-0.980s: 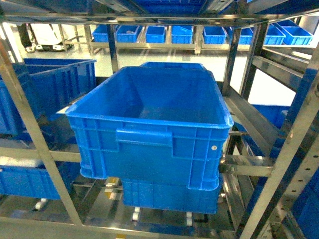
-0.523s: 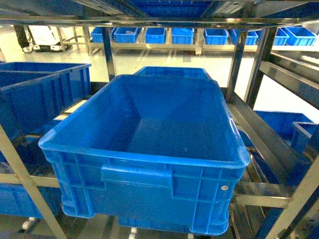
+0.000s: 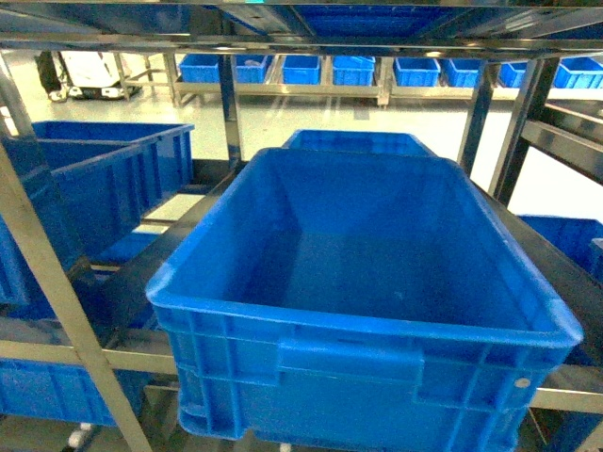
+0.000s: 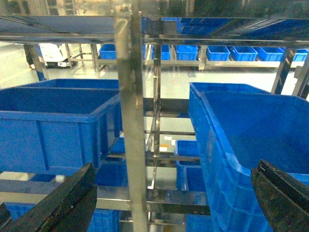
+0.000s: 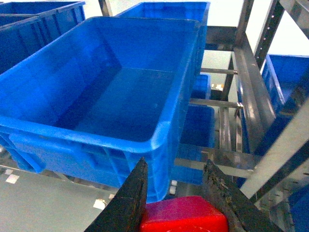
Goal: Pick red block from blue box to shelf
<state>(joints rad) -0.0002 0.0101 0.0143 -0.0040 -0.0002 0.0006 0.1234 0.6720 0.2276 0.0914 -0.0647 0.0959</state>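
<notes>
- While the right gripper [image 5: 176, 193] hung in front of the shelf [image 3: 57, 282], its two dark fingers [image 5: 130, 198] stood pressed to either side of the red block [image 5: 186, 215], clamped on it; that grip made sense only as a carry, since the block was clear of any bin and nothing beneath it showed.
- Only the top and front edge of the block showed at the bottom of the right wrist view, so I could not tell its studs or how deep it sat between the fingers.
- The left gripper [image 4: 169, 198] was spread wide and empty, one finger [image 4: 67, 203] low at the left of its view and the other low at the right, with a steel upright [image 4: 133, 121] seen between them (probably kept apart simply to stay out of the way).
- A big bright blue crate [image 3: 367, 301] with a ribbed wall and a handle sat on the rails straight ahead, its floor bare as far as the views showed.
- The blue box named in the task was in view with the red block already out of it, so I judged the picking done and the placing left.
- Neither gripper appeared in the head view, which suggested both arms were held low and back from the rack.
- The next move would likely need a free rail or tier beside the crate, and the sloped rails [image 5: 231, 121] could let a small brick slide or slip through.
</notes>
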